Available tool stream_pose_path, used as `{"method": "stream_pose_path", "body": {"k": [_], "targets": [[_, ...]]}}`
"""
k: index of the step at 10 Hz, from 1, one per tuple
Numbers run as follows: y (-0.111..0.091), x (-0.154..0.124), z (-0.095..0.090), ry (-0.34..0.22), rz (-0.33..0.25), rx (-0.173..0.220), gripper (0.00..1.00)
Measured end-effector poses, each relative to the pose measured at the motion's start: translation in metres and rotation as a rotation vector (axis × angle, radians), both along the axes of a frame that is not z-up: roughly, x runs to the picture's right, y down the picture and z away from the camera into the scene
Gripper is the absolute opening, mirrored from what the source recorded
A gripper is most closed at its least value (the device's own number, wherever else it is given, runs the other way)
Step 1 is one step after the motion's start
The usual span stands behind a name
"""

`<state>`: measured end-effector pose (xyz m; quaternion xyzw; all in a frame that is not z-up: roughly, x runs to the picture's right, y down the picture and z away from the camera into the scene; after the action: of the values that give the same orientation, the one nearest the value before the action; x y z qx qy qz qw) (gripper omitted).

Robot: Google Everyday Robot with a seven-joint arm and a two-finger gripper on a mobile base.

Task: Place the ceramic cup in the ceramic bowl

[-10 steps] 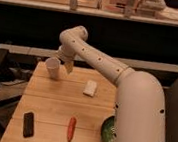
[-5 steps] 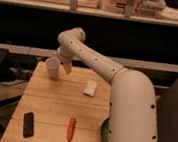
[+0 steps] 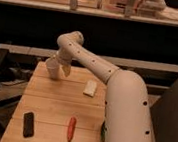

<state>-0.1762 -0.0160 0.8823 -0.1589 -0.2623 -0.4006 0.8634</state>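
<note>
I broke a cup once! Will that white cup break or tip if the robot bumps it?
Probably tips easily: the ceramic cup is narrower at its base than its rim. It looks hard and stiff, and it's near the table edge, so a fall might break it. The gripper is right beside it.

Lab-like workroom, wooden worktable (image 3: 51,105), long dark counter (image 3: 91,12) behind, white robot arm (image 3: 93,66), its jaws above the worktable's far-left corner.
</note>
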Motion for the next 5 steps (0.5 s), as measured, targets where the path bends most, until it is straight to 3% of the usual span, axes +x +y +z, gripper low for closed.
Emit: {"method": "stream_pose_path", "body": {"k": [5], "targets": [[0.0121,-0.0092,0.0107,-0.013,-0.016,-0.012,0.80]]}}
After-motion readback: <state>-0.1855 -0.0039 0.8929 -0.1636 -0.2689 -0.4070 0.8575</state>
